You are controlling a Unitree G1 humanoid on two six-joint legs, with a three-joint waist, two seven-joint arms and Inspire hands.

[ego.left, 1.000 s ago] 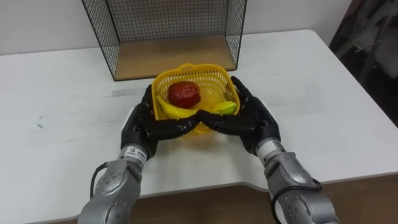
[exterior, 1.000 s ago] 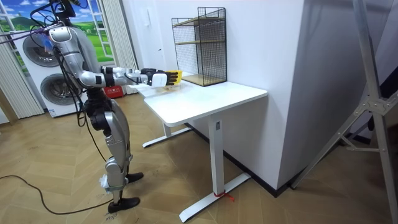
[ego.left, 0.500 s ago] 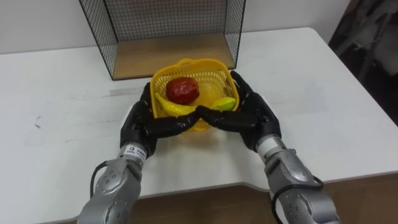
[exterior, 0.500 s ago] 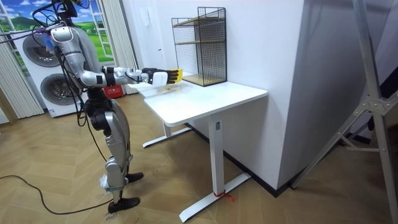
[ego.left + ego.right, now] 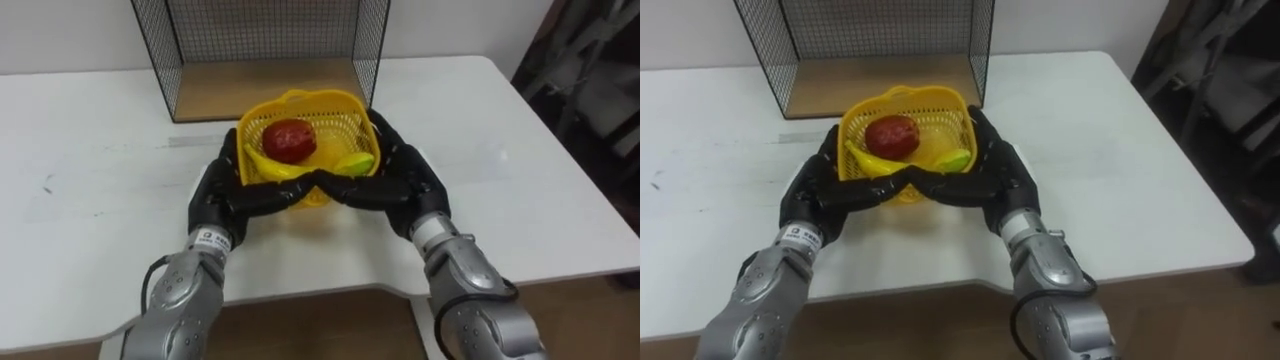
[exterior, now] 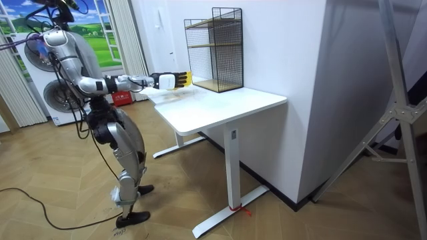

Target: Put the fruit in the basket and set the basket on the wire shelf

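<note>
A yellow mesh basket (image 5: 338, 122) is cupped between both black hands, just in front of the wire shelf's (image 5: 262, 84) wooden bottom board. Inside it lie a red apple (image 5: 288, 140), a banana (image 5: 274, 168) and a yellow-green fruit (image 5: 356, 160). My left hand (image 5: 222, 192) wraps the basket's left side and my right hand (image 5: 408, 178) wraps its right side. Their fingers curl round the near wall and meet at the front. In the room view the basket (image 6: 188, 78) is held a little above the table, at arm's length.
The white table (image 5: 90, 210) spreads wide on both sides, with its front edge close to my forearms. The black wire shelf (image 6: 215, 49) stands at the table's far end by the wall. Washing machines (image 6: 41, 67) stand behind the robot.
The basket, held in both hands, has risen slightly and come closer to the shelf opening. In the room view the robot has leaned back with its arms stretched further out.
</note>
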